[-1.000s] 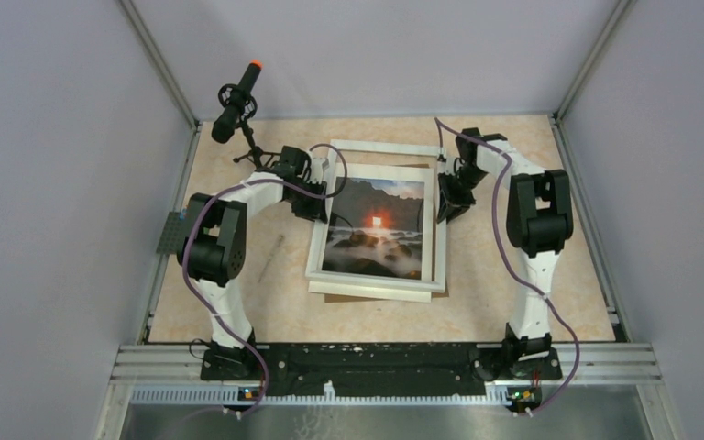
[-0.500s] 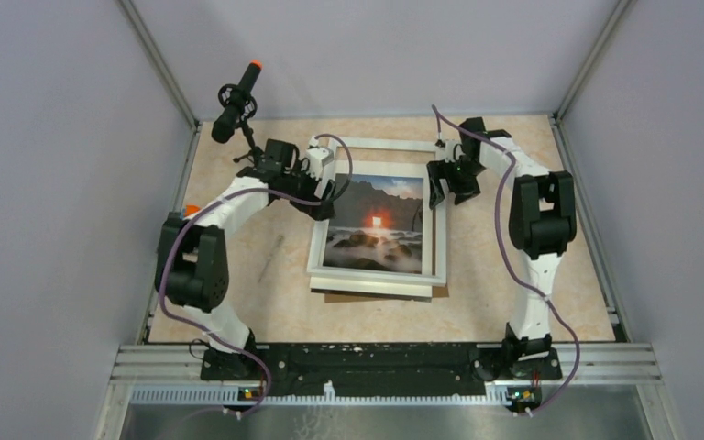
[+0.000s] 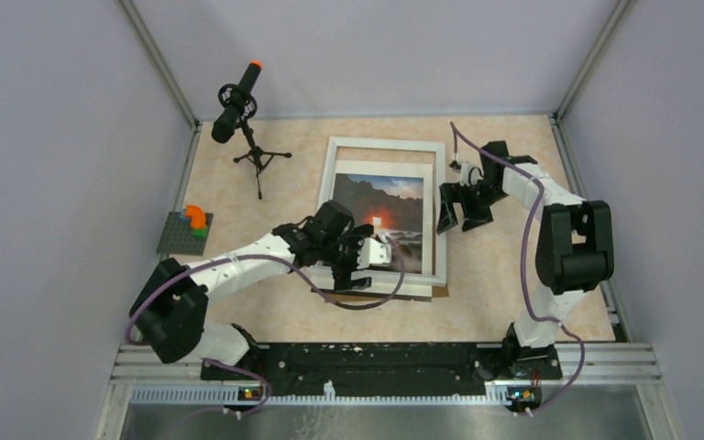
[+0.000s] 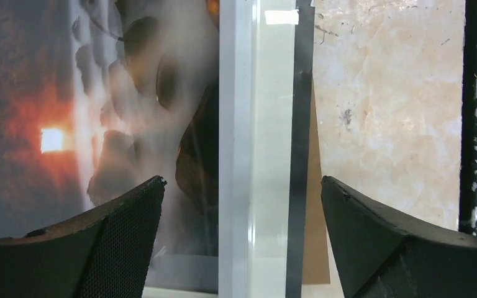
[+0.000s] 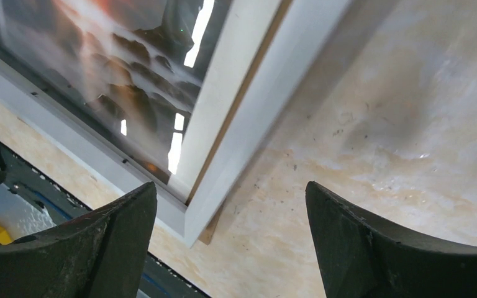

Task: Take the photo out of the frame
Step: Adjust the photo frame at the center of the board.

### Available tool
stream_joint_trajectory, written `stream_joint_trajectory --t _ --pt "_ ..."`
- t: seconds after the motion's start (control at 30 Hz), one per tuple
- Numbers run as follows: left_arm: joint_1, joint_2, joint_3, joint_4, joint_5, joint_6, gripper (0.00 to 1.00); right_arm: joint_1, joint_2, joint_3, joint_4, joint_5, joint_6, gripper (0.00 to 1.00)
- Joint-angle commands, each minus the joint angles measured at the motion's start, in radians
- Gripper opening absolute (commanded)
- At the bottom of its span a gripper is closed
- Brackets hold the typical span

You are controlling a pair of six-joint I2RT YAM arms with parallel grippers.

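The white frame (image 3: 435,211) lies flat on the table with the photo (image 3: 380,197) of dark rocks and an orange glow inside it. My left gripper (image 3: 371,261) hangs open over the frame's near edge. In the left wrist view its jaws (image 4: 242,186) straddle the white border (image 4: 258,155), with the photo (image 4: 99,93) to the left. My right gripper (image 3: 461,220) stands open just off the frame's right edge. The right wrist view shows its jaws (image 5: 230,189) wide apart above bare table, next to the frame's corner (image 5: 248,118) and the photo (image 5: 118,68). Neither gripper holds anything.
A brown backing board (image 3: 437,291) peeks out under the frame's near right corner. A microphone on a tripod (image 3: 236,103) stands at the back left. A grey plate with coloured bricks (image 3: 188,227) sits by the left wall. The black base rail (image 3: 376,357) runs along the near edge.
Both grippers have opened and let go of the frame, which now lies flat. The left arm swung from the frame's far left side to its near edge; the right gripper moved slightly outward.
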Motion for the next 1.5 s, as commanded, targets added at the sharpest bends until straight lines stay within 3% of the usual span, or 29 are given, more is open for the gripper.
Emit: stream_joint_trajectory --t 0.0,0.57,0.93,1.33,1.47 --pt "-0.085 0.046 -0.01 0.144 -0.093 0.03 0.99 -0.014 -0.052 -0.048 0.049 -0.033 0.017 0.86" --pt "-0.196 0.178 -0.042 0.239 -0.268 0.031 0.99 -0.024 -0.093 -0.069 0.042 0.002 0.012 0.84" --pt "-0.206 0.259 0.014 0.276 -0.424 -0.038 0.99 -0.031 -0.088 -0.074 0.04 0.0 0.009 0.83" --pt "-0.186 0.331 0.07 0.313 -0.464 -0.026 0.92 -0.031 -0.091 -0.087 0.041 -0.002 0.003 0.82" --pt "-0.151 0.342 0.107 0.288 -0.464 -0.051 0.86 -0.031 -0.091 -0.09 0.044 -0.008 0.003 0.82"
